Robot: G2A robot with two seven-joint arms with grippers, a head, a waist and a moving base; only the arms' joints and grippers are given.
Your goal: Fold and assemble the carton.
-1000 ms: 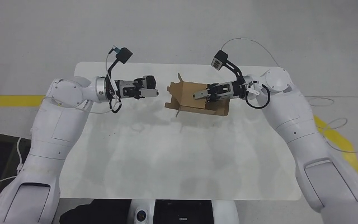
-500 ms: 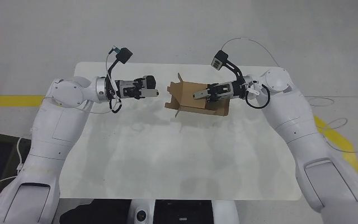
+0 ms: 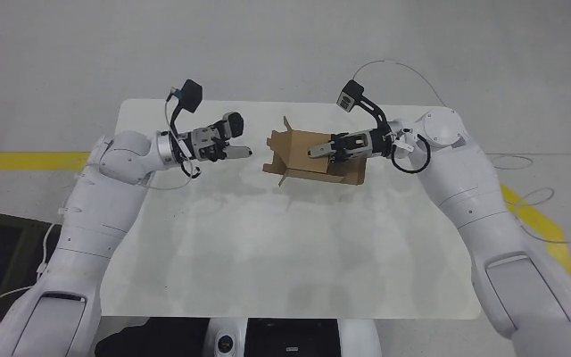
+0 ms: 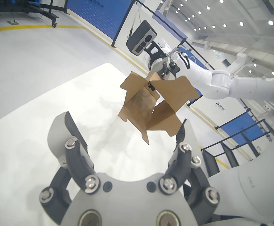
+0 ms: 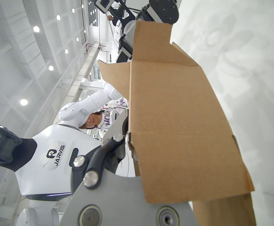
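Brown cardboard carton [image 3: 303, 153], part-erected, is held in the air on its side at about 12 to 1 o'clock from the bench [image 3: 285, 259] centre, near the far edge. Its open end points to 9 o'clock, toward the left arm [image 3: 125, 161]. Flaps [image 4: 173, 89] splay outward at the mouth. In the left wrist view the carton [image 4: 139, 100] shows bare cardboard inner walls. The lowest flap tip hangs clear above the bench. In the right wrist view the carton [image 5: 177, 128] shows one flat outer panel with fold creases.

The bench is white, slightly glossy, with rounded corners. Pale grey-white floor [image 3: 285, 45] all round. Yellow line [image 3: 36, 161] on the floor at 9 o'clock of the bench, and another stretch at 3 to 4 o'clock. Blue wall panels [image 4: 102, 15] and black railings stand behind, with ceiling lights [image 5: 23, 102] overhead.

Right jaws: at the carton's 3 o'clock end, clamped on a carton wall. One finger is outside the panel in the right wrist view, and a black fingertip [image 4: 152, 87] is inside the mouth in the left wrist view. The right arm [image 3: 446, 152] comes in from 3 o'clock.

Left jaws: wide apart, gripping nothing and touching nothing. They sit at 9 o'clock of the carton, near it but apart, and face the open mouth. The dark pads [image 4: 72, 128] frame the carton in the left wrist view.
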